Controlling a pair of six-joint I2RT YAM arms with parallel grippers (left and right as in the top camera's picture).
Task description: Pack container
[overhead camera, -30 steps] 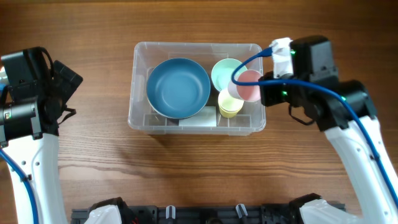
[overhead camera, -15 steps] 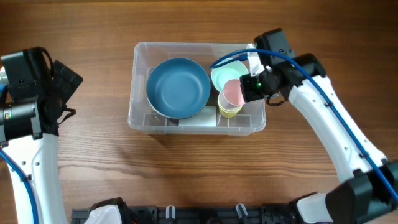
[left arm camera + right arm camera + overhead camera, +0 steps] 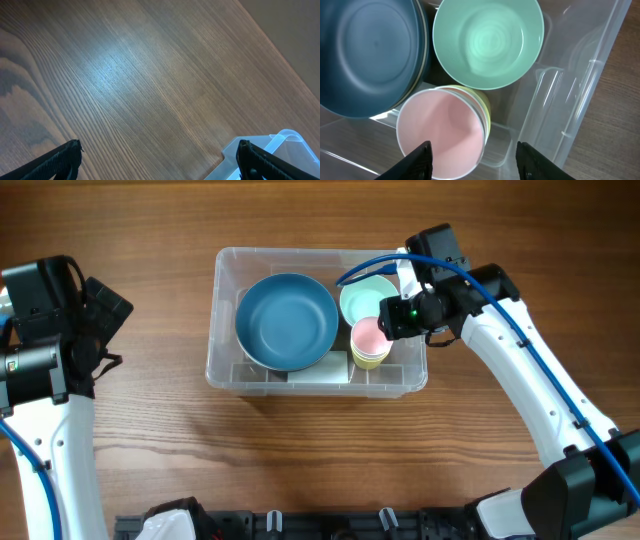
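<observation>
Wooden surface (image 3: 150,440) carries the container (image 3: 318,252) at centre. My right jaws hang open over the pink cup (image 3: 440,132), nested in the yellow cup (image 3: 373,360) inside it. Left jaws open too, parked aside. Placement looks done; next I'd lift straight up, clear of the wall.

A brown wood-grain table (image 3: 150,240) fills the frame, soft light glaring mid-left; plain tan floor (image 3: 295,30) shows upper right.

Overhead looks straight down; right wrist peers closely into the container (image 3: 570,95).
</observation>
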